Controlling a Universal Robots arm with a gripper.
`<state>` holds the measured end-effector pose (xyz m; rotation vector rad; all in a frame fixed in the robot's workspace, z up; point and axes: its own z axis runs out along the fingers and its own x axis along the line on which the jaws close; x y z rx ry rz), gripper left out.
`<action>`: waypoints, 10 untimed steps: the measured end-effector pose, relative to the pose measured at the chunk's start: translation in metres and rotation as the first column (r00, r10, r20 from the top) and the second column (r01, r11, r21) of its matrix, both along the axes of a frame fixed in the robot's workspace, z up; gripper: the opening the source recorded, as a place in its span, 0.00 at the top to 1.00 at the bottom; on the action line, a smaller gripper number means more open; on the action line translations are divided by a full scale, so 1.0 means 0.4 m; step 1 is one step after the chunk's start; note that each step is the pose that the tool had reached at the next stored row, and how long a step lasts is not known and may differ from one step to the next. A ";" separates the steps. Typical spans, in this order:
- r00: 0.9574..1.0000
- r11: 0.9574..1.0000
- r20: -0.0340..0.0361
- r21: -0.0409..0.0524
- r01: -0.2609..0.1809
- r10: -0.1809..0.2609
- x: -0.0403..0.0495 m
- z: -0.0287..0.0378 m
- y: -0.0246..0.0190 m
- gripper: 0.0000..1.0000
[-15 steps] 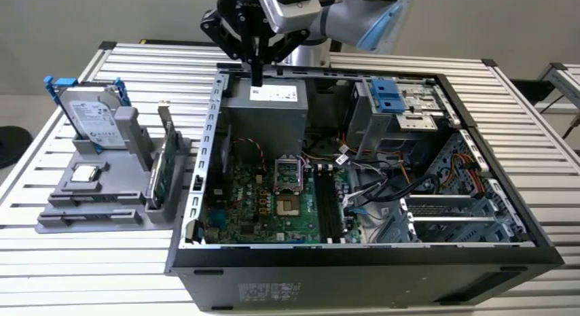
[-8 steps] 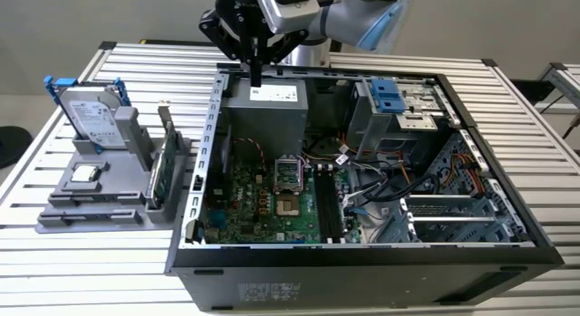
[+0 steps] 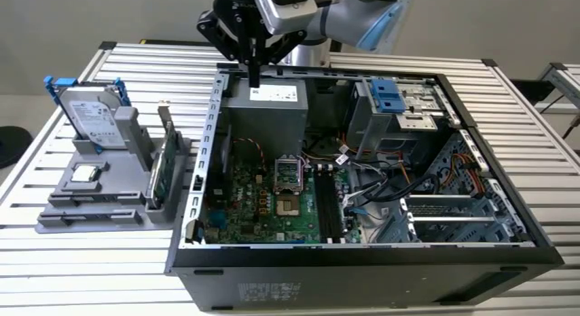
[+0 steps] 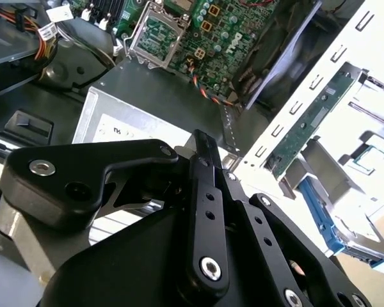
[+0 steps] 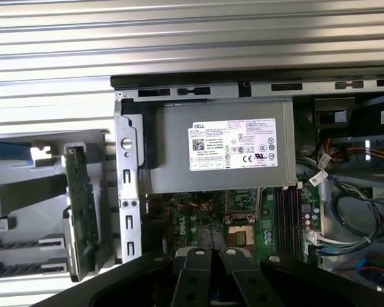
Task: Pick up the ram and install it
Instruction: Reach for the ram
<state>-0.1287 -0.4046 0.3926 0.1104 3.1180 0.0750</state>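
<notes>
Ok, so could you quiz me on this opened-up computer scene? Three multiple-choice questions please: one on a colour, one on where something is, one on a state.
1. What colour is the frame around the silver hard drive?
A) blue B) red C) yellow

2. Where does the gripper hang?
A) over the hard drive B) over the green card C) over the grey power supply box

3. How is the computer case?
A) shut, side panel on B) open, its motherboard showing C) opening turned face down

Answers:
1 A: the exterior view shows blue edges around the drive.
2 C: the gripper is above the grey box at the case's far end.
3 B: board and cables lie in plain sight.
</notes>
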 end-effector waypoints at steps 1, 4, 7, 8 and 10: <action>1.000 1.000 0.000 0.000 0.000 0.000 0.000 0.000 0.000 1.00; 1.000 1.000 0.000 0.000 0.000 0.000 -0.002 0.000 -0.002 1.00; 1.000 1.000 0.000 0.000 0.000 0.000 -0.004 0.000 -0.004 1.00; 1.000 1.000 0.000 0.000 0.000 0.000 -0.005 0.000 -0.005 1.00; 1.000 1.000 0.000 0.000 0.000 0.000 -0.006 0.000 -0.006 1.00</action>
